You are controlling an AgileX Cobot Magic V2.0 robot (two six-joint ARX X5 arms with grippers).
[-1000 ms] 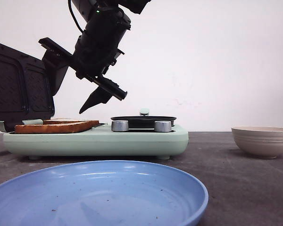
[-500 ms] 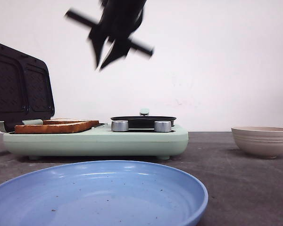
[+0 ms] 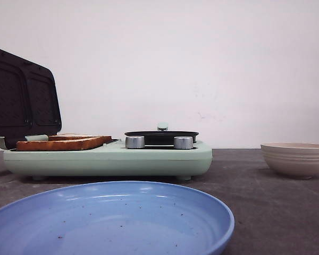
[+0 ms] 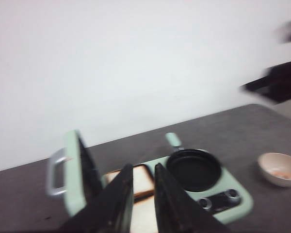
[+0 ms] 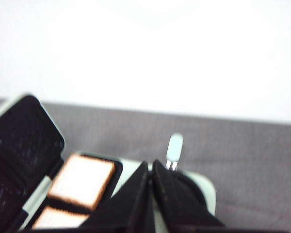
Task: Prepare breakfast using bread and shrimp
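Bread [image 3: 64,142]: two toasted slices lie flat in the open left bay of the mint breakfast maker [image 3: 111,159], lid [image 3: 22,101] raised at far left, black pan [image 3: 161,137] on its right half. Shrimp [image 4: 282,173]: blurred orange bits in the beige bowl [image 3: 296,158], alone on the tabletop [image 3: 266,202] at right; blue plate [image 3: 109,220] at near edge. Left hand [image 4: 143,196] fingers slightly apart, holding nothing; right hand [image 5: 150,194] fingers nearly together, empty; both high above the appliance.
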